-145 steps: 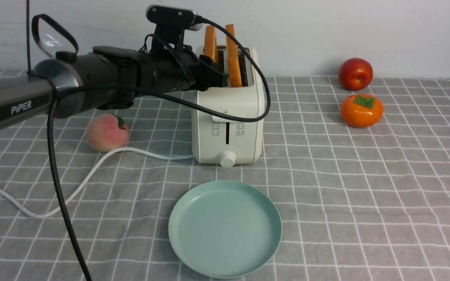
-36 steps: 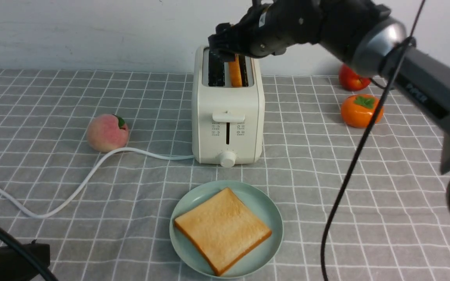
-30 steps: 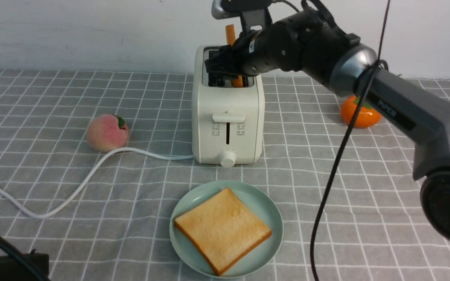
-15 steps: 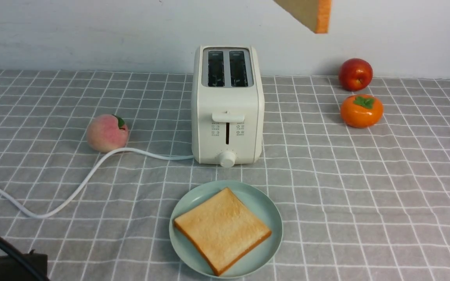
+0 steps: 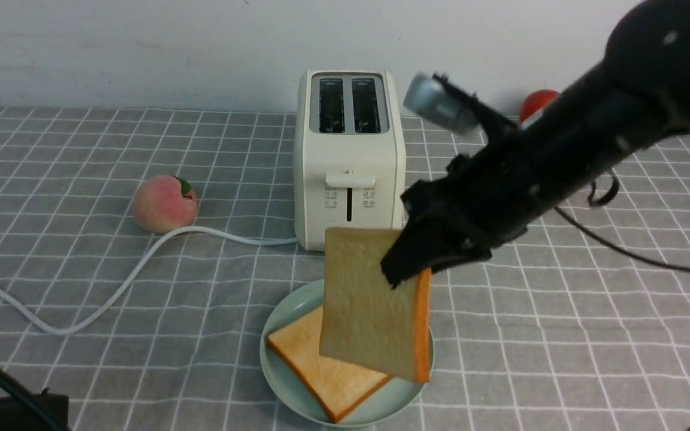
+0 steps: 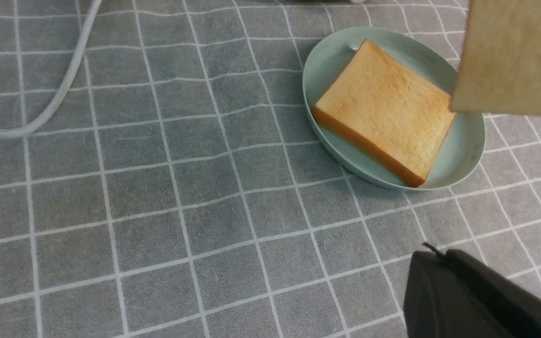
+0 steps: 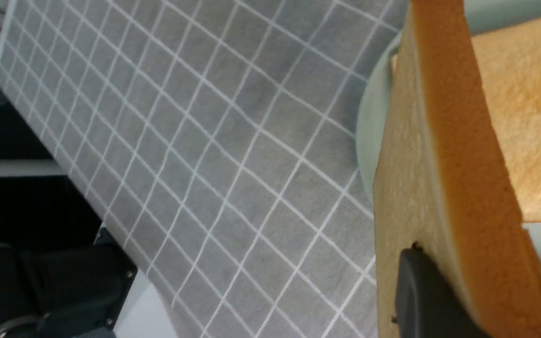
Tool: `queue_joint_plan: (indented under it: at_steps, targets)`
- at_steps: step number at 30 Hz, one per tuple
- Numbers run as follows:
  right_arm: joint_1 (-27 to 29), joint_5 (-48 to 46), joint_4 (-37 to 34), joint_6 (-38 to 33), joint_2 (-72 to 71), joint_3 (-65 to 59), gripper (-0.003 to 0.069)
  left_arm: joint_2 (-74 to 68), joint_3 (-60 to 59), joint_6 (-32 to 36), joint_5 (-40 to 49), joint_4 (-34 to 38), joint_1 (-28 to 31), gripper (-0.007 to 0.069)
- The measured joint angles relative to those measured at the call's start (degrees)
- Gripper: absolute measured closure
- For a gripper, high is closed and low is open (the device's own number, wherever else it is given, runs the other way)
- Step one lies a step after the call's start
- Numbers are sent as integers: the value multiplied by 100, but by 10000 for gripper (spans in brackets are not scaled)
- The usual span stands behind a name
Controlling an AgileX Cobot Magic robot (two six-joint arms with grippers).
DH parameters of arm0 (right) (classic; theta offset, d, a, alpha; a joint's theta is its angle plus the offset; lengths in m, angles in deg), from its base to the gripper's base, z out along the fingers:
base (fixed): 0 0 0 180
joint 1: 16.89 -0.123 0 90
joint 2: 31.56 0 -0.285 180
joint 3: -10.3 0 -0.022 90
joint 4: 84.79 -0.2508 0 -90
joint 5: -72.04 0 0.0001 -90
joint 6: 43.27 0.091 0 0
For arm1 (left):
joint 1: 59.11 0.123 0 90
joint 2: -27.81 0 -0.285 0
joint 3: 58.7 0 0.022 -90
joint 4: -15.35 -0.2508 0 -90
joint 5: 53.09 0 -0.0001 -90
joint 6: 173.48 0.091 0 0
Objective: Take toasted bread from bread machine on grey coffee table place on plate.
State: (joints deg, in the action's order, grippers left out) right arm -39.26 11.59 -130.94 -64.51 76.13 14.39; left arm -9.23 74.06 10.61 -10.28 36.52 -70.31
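Observation:
One slice of toasted bread (image 5: 315,365) lies flat on the mint-green plate (image 5: 273,365), on the grey coffee table (image 5: 560,335) in front of the bread machine (image 5: 350,161). Both toaster slots are empty. My right gripper (image 5: 408,266) is shut on the upper corner of a second slice (image 5: 369,305), which hangs nearly upright just above the plate. In the right wrist view, dark fingers (image 7: 428,300) clamp this slice (image 7: 453,164) on both faces over the plate (image 7: 369,117). My left gripper (image 6: 432,256) is shut and empty, well above the cloth to the left of the plate (image 6: 467,155).
A peach (image 5: 164,203) and the toaster's white cord (image 5: 111,287) lie to the left. A red apple (image 5: 533,102) shows partly behind my right arm at the back right. The table's edge (image 7: 125,263) appears in the right wrist view.
My right gripper pulled the second slice out of the toaster, lifted it out of view, then brought it down over the plate. The left arm moved away from the toaster.

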Motion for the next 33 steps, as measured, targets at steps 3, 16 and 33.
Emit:
queue_joint_plan:
  at_steps: [3,16,33]
  targets:
    - [11,402,-425,-213,417,-163,540,0,0,0,0,0,0,638]
    - [28,719,-273,-556,1057,-168,216,0,-7,0,43,-1,0,638]
    - [32,-626,4270,2218,-1617,1070,349,0,-24,0,47,-6,0,638]
